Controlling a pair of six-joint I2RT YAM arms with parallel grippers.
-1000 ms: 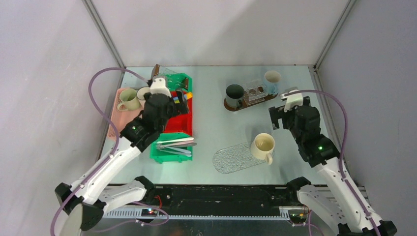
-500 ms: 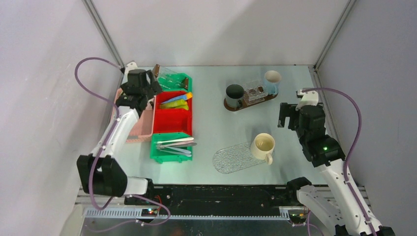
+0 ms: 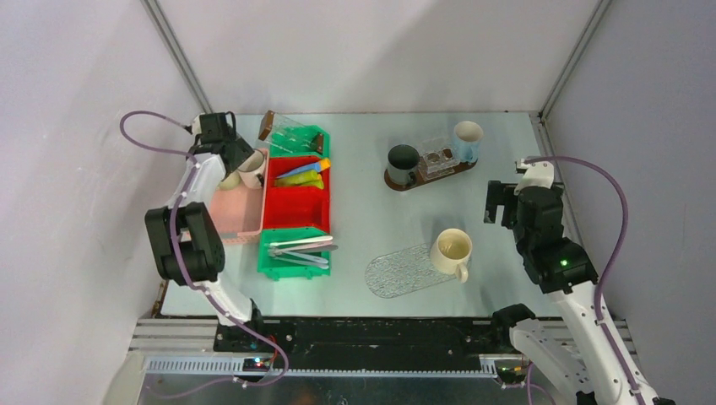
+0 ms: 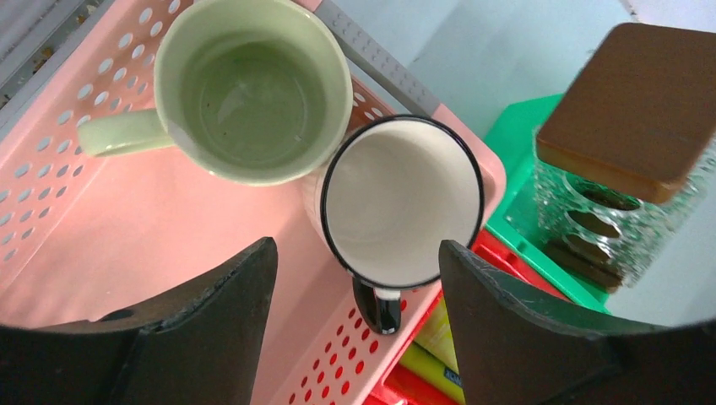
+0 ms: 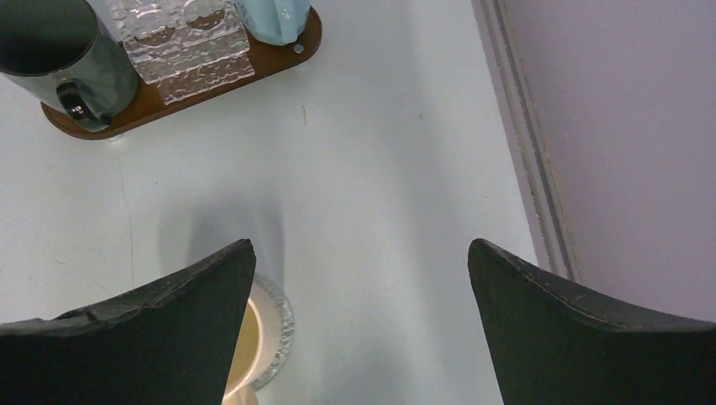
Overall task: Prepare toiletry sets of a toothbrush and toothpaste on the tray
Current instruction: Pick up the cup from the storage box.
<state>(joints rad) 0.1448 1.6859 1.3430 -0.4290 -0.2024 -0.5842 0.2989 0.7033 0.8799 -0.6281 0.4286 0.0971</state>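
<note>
My left gripper (image 4: 355, 287) hangs open over a pink basket (image 4: 101, 245), its fingers either side of a white black-rimmed mug (image 4: 403, 202) without touching it. A pale green mug (image 4: 253, 89) sits beside it. In the top view the left gripper (image 3: 226, 156) is at the far left. Toothpaste tubes (image 3: 306, 175) lie in the red bin and pale toothbrushes (image 3: 297, 247) in the green bin. A cream mug (image 3: 452, 251) stands on the clear glass tray (image 3: 397, 274). My right gripper (image 3: 505, 202) is open and empty above bare table.
A brown tray (image 3: 422, 180) at the back carries a dark mug (image 3: 403, 160), a clear holder (image 3: 436, 158) and a pale blue mug (image 3: 467, 137). Another clear holder with a brown lid (image 4: 629, 101) lies on the back green bin. Enclosure walls stand close on both sides.
My left arm swung from above the red bin out to the far left over the pink basket, its jaws narrowing a little. The right arm drew back slightly to the right.
</note>
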